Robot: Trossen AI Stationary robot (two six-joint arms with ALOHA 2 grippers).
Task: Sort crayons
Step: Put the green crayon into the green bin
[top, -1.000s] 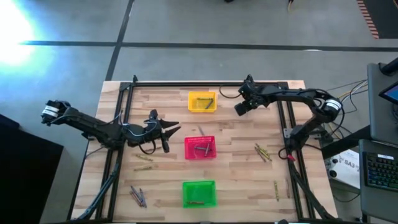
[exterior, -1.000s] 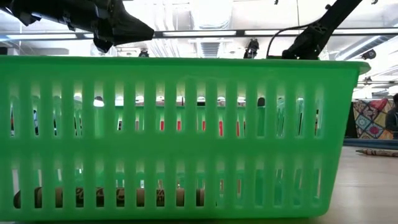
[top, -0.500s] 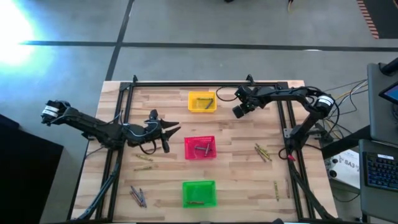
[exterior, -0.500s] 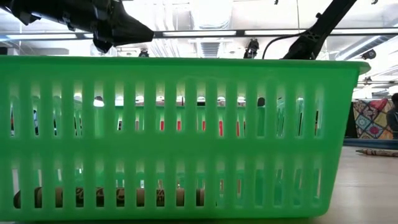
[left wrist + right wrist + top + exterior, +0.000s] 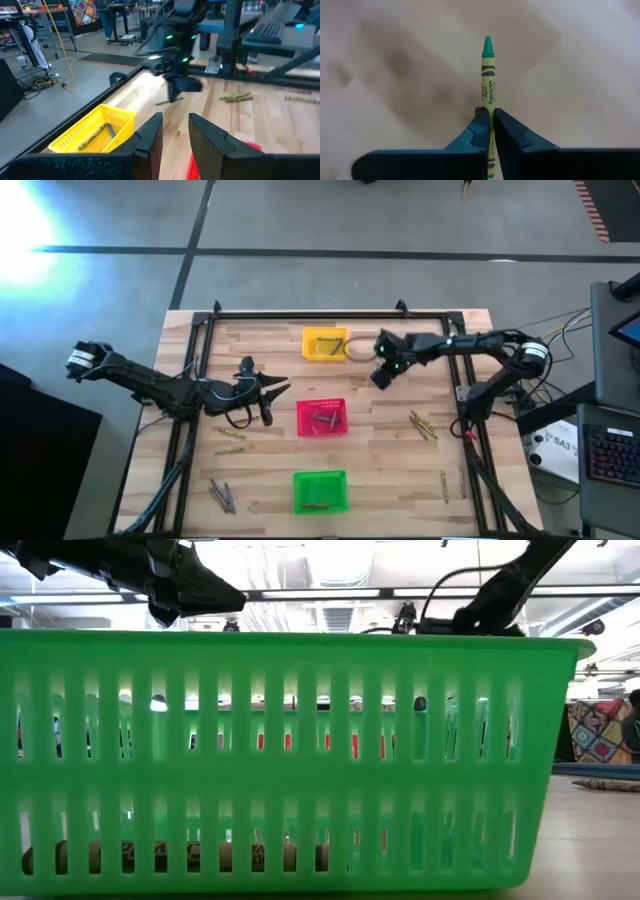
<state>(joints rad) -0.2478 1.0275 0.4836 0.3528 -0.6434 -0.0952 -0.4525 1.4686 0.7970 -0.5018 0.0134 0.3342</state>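
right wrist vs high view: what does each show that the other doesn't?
Right wrist only: the right hand is shut on a green-tipped crayon, which sticks out past the fingers over blurred wood.

High only: the layout. Yellow basket, red basket and green basket stand in a column, loose crayons lie on the table, and the left hand waits left of the red basket.

Both: the right hand, right of the yellow basket in the high view, though the crayon is not discernible there.

crayon point(image 5: 488, 82) wrapper | reads "WASHABLE" | smaller print illegible
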